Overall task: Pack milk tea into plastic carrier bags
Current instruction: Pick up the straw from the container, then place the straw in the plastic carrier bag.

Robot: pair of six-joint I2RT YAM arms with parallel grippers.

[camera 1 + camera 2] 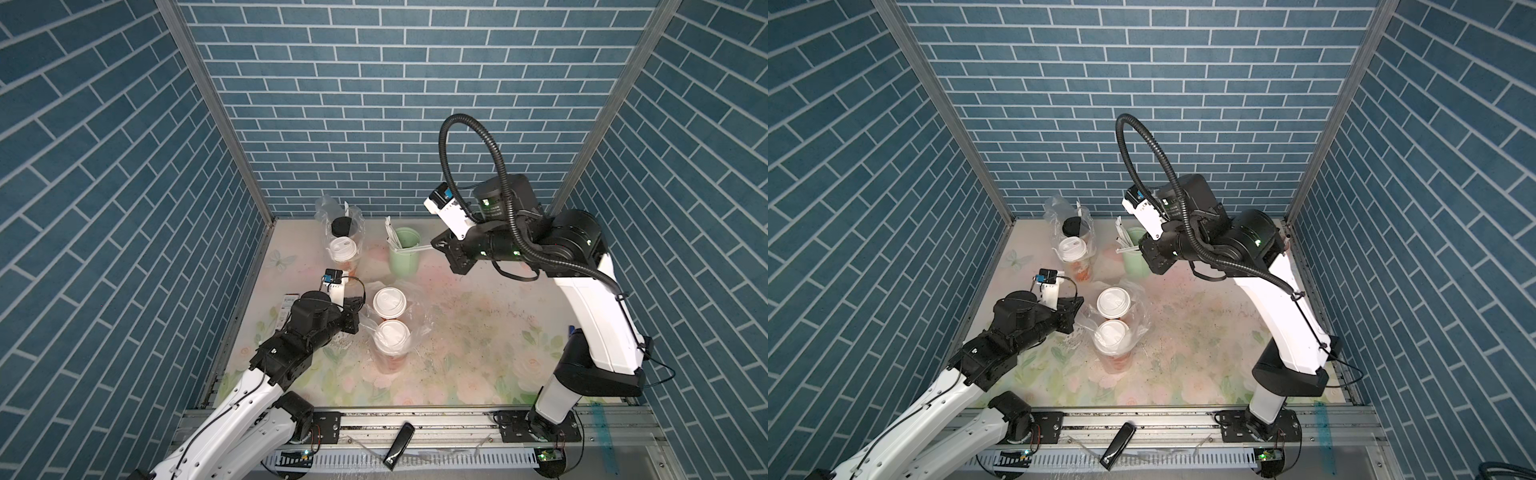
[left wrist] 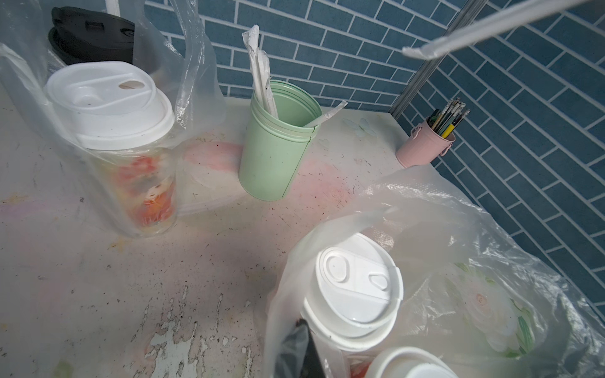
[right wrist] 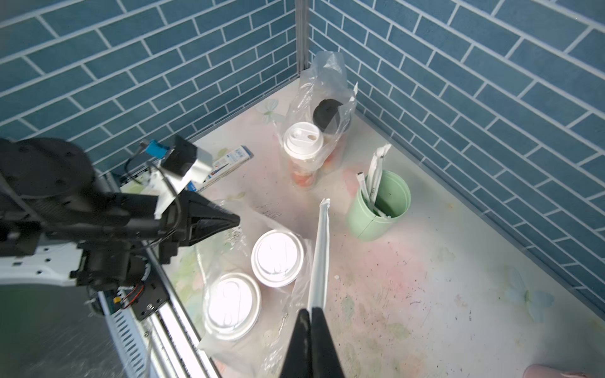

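Nearest the rail, the near carrier bag (image 1: pixel 420 330) stood slumped on the tabletop (image 1: pixel 478 332) around two white-lidded cups (image 1: pixel 389 302) of milk tea, upright and touching side by side. The left fingers (image 3: pixel 222 218) were pressed fully together at that bag's rim, on the side away from the right arm. The film drawn taut toward them suggested they had a pinch of it. Such film is probably limp, light and slippery, so the loop handle looked the safest hold. The cups seemed stiff but top-heavy, best taken around the wall just below the lid. Higher up, the right fingers (image 3: pixel 324 347) were closed tight on one end of a wrapped straw (image 3: pixel 320 248), held in the air and apart from both bags. Farther back stood the mint straw holder (image 1: pixel 404 253), and to its left the far carrier bag (image 1: pixel 322 208), with a white-lidded cup (image 1: pixel 341 248) and a black-lidded cup (image 1: pixel 341 225) already standing inside
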